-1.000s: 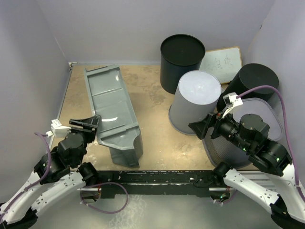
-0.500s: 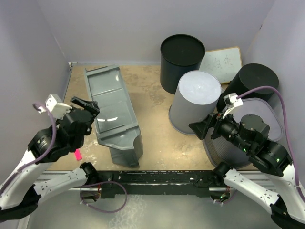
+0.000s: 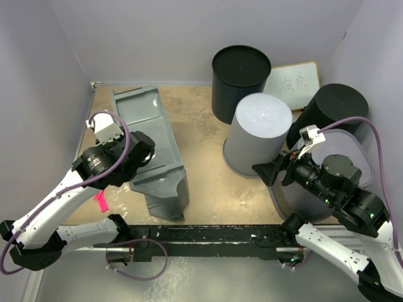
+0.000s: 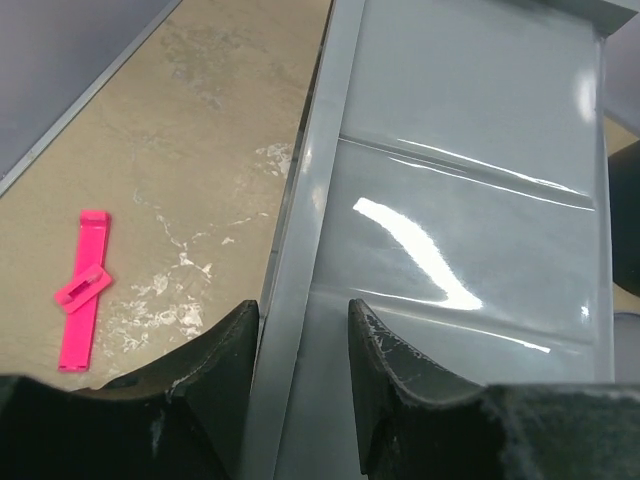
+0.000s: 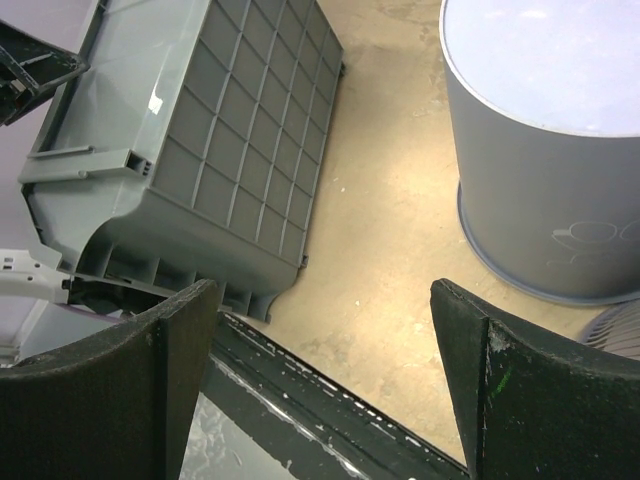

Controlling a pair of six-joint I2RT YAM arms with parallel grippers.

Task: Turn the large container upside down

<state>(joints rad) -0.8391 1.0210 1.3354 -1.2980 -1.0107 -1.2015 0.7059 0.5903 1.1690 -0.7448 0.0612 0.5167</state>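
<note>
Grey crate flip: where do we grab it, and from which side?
Grip the raised long rim of the crate, coming from above on its open, left side. It leans on one long edge, grid underside facing right, so that thin lip is topmost and fits between two fingers. The left gripper straddles it, jaws open.

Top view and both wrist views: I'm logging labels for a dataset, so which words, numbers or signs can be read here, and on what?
Nothing here is legible.
Whiteboard: dark handwriting, too blurred to read.
Light grey bin: faint marks low on its wall, too faint to read.
Crate: small white patch on its ribbed side, nothing readable on it.
</note>
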